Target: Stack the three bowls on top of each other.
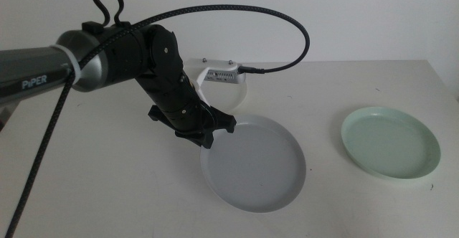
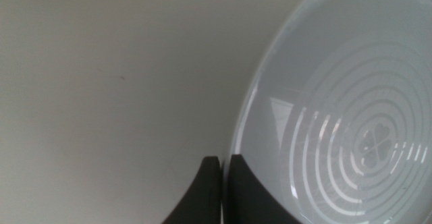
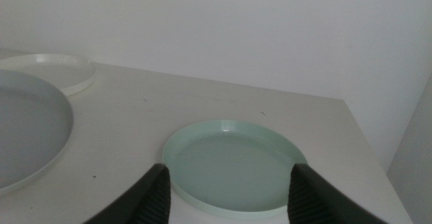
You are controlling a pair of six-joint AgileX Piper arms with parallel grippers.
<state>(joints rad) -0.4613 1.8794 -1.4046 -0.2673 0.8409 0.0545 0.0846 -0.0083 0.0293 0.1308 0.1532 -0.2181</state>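
Observation:
The pale grey bowl (image 1: 258,166) is held just above the middle of the table. My left gripper (image 1: 204,139) is shut on its near-left rim; in the left wrist view the two jaws (image 2: 223,180) pinch that rim of the grey bowl (image 2: 337,116). The mint green bowl (image 1: 391,141) rests flat at the right. The white bowl (image 1: 244,94) sits behind the left arm, mostly hidden. My right gripper (image 3: 229,197) is open, out of the middle view, facing the mint bowl (image 3: 233,166), with the grey bowl (image 3: 27,129) and the white bowl (image 3: 47,72) off to one side.
The left arm's black cable (image 1: 287,23) arcs over the back of the table. The table's right edge (image 1: 445,80) runs to the right of the mint bowl. A white wall stands behind the table.

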